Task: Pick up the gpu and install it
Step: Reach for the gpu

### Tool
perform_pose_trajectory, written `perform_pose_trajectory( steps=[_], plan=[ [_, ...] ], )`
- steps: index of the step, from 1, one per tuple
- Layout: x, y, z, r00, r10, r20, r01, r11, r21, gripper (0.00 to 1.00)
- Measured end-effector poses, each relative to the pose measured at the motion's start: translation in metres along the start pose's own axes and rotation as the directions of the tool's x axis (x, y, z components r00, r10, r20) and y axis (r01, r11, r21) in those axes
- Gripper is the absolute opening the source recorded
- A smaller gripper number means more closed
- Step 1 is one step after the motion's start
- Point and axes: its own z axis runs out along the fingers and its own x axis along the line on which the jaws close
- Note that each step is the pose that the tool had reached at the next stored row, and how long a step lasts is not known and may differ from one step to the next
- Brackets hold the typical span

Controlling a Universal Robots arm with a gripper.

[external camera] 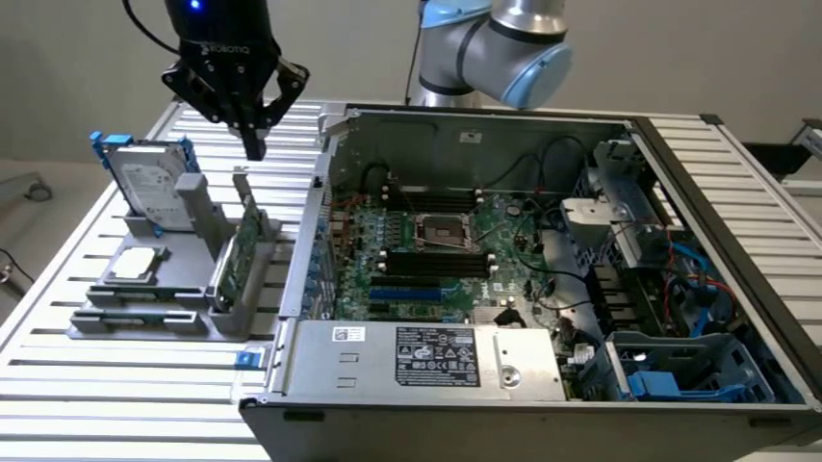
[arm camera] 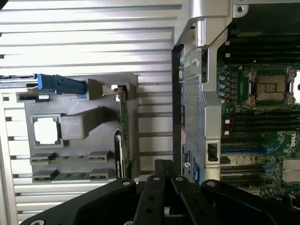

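Green board edge with a black cover behind it: the gpu (external camera: 239, 252) stands on its long edge in a slot of the grey holder (external camera: 139, 323), on the slatted metal table (external camera: 64, 385), at the exterior view's left of the open computer case (external camera: 308, 241). In the wrist view the gpu (arm camera: 123, 136) is seen edge-on, with what looks like its silver bracket (arm camera: 116, 89) at one end. The gripper (external camera: 254, 146) hangs above the holder, over the far end of the card and apart from it. Its jaws are drawn together and hold nothing. In the wrist view the gripper (arm camera: 163, 168) sits beside the card's line, not yet over it. A hard drive (external camera: 144, 183) in a blue frame leans in the same holder just beside, and a processor chip (external camera: 135, 263) lies flat lower down. Judgement on handling: the card should be light and stiff, but fragile, with bare components on the green face and a contact edge down in the slot. The best hold seems to be across its thickness on the exposed top edge, near the middle, one finger on the smooth cover. That cover may be slippery, so a tilted pinch could let the card twist or jam in its slot.
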Motion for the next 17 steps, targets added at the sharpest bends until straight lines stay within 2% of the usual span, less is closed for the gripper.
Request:
perform_pose_trajectory(
  steps=[3, 11, 17],
  plan=[
    [0.01, -0.0003, 0.0024, 1.0, -0.007, 0.0004, 0.007, 1.0, 0.0056, 0.11],
    [0.045, -0.0014, 0.0143, 0.9999, -0.013, 0.0007, 0.013, 0.9999, 0.0065, 0.11],
    [0.048, -0.0015, 0.0149, 0.9999, -0.014, 0.0007, 0.014, 0.9999, 0.0067, 0.11]
  ],
)
